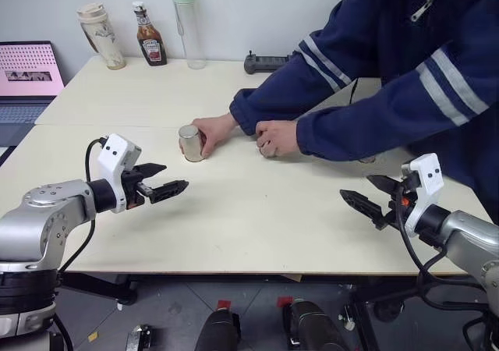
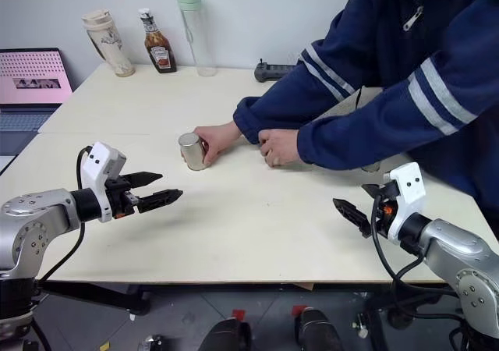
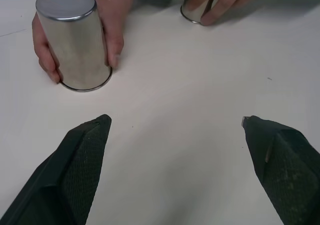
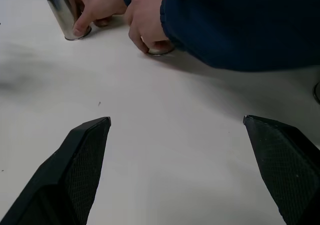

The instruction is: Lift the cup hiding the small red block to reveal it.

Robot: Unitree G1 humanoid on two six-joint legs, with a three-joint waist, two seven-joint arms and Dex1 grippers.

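Observation:
A shiny silver cup (image 1: 191, 143) stands upside down on the pale table (image 1: 234, 218), with a person's hand (image 1: 214, 131) wrapped around it. The person's other hand (image 1: 274, 138) covers a second silver cup (image 3: 196, 8), of which little shows. The small red block is hidden. My left gripper (image 1: 173, 177) hovers open over the table, nearer to me and to the left of the first cup, with nothing between its fingers. On the right side my right gripper (image 1: 357, 187) is also open and holds nothing.
The person in a dark blue jacket (image 1: 405, 70) leans over the table's far right. Along the back edge stand a beige tumbler (image 1: 101, 35), a ketchup bottle (image 1: 150, 35), a clear bottle with a green cap (image 1: 187, 23) and a black device (image 1: 269, 61). A laptop (image 1: 27, 74) sits at far left.

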